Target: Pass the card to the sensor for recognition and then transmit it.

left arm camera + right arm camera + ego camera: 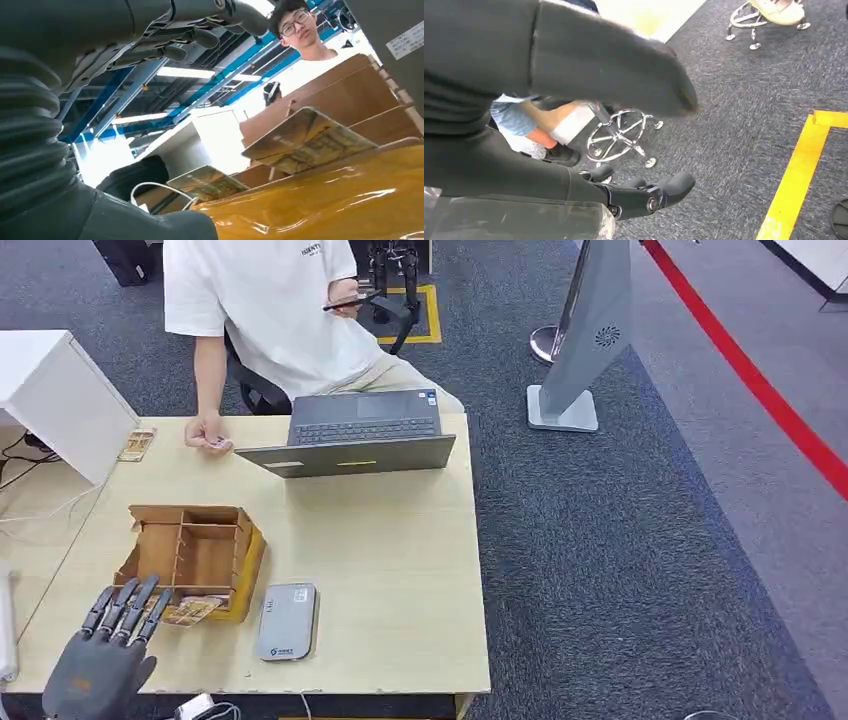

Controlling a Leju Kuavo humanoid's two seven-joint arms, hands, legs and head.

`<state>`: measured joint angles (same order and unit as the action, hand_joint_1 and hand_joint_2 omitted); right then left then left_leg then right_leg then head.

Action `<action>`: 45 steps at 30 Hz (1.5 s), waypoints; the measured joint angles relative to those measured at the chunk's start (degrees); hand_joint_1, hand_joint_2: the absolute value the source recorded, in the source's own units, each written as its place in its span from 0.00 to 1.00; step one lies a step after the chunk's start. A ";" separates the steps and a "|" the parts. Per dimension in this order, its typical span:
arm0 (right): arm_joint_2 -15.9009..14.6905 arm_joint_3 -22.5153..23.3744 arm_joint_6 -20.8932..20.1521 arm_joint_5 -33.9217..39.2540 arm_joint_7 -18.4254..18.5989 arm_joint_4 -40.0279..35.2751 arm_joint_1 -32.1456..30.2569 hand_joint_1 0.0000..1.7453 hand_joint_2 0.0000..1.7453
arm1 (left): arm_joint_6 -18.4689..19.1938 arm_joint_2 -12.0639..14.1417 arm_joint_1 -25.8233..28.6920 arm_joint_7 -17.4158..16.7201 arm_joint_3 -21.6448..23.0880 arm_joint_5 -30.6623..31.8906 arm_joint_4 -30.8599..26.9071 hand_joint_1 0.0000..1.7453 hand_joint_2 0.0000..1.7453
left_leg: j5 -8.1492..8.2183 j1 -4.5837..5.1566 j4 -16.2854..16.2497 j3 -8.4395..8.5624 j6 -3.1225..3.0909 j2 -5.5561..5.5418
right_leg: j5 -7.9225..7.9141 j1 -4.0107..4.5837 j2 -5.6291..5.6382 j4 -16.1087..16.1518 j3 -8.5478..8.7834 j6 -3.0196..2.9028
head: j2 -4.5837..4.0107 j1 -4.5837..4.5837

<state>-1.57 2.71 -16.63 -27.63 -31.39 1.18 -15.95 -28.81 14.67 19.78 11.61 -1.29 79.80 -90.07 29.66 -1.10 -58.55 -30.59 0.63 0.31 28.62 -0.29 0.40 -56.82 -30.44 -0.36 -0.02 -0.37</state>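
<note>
A patterned card [190, 612] lies at the near foot of the wooden divided box [195, 550], resting on its yellow-taped front. My left hand [110, 640] reaches over the table's near left corner, fingers spread and pointing at the card, fingertips just short of it. In the left wrist view the card [310, 140] sticks out above the yellow tape [325, 200], between my fingers [190, 35] and thumb [125, 220], which stand apart. The grey card sensor [287, 621] lies flat to the right of the box. My right hand [524, 165] hangs over the carpet, holding nothing.
A person in a white shirt [260, 300] sits behind the table, one hand [207, 432] on it, beside an open laptop [350, 435]. Another card [137, 444] lies far left by a white cabinet [60, 390]. A grey stand [585, 350] rises on the carpet to the right.
</note>
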 joint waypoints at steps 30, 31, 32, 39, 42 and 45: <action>-0.52 0.00 -1.05 -1.35 0.30 0.00 0.63 0.00 1.00 | -0.22 -1.42 -6.05 -6.97 10.69 -0.07 7.21 0.00 1.00 | 0.00 0.00 -0.01 -0.01 0.00 -0.03 | 0.00 0.00 -0.02 0.00 -0.01 0.00 | 0.00 0.00; -0.55 -0.02 -1.05 -1.38 0.31 0.00 0.64 0.00 1.00 | -0.22 -1.45 -6.16 -7.04 10.69 -0.09 7.35 0.00 1.00 | 0.00 0.00 -0.01 -0.01 0.00 -0.03 | 0.00 0.00 -0.02 0.00 -0.01 0.00 | 0.00 0.00; -0.57 0.00 -1.05 -1.46 0.31 0.00 0.66 0.00 1.00 | -0.22 -1.45 -6.22 -7.19 10.69 -0.09 7.50 0.00 1.00 | 0.00 0.00 -0.01 -0.01 0.00 -0.03 | 0.00 0.00 -0.02 0.00 -0.01 0.00 | 0.00 0.00; -0.59 0.00 -1.01 -1.84 0.48 -0.02 0.77 0.00 1.00 | -0.22 -1.42 -6.41 -7.37 10.58 -0.22 7.83 0.00 1.00 | 0.00 0.00 -0.01 -0.01 0.00 -0.03 | 0.00 0.00 -0.02 0.00 -0.02 0.00 | 0.00 0.00; -0.59 0.00 -0.94 -1.99 0.55 0.00 0.83 0.00 1.00 | -0.15 -1.45 -6.45 -7.19 9.77 -0.22 7.83 0.00 1.00 | 0.00 0.00 -0.01 -0.01 0.00 -0.03 | 0.00 0.00 -0.02 0.00 -0.02 0.00 | 0.00 0.00; -0.59 0.00 -0.94 -2.21 0.70 0.00 0.85 0.00 1.00 | -0.11 -1.53 -6.62 -6.67 8.68 0.00 7.87 0.00 1.00 | 0.00 0.00 -0.01 -0.01 0.00 -0.03 | 0.00 0.00 -0.02 -0.01 -0.01 0.00 | 0.00 0.00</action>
<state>-2.16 2.71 -17.57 -29.83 -30.69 1.18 -15.10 -28.92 13.14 13.16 4.94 7.39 79.80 -82.20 29.66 -1.10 -58.55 -30.60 0.63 0.28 28.63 -0.29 0.37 -56.83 -30.45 -0.36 -0.02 -0.37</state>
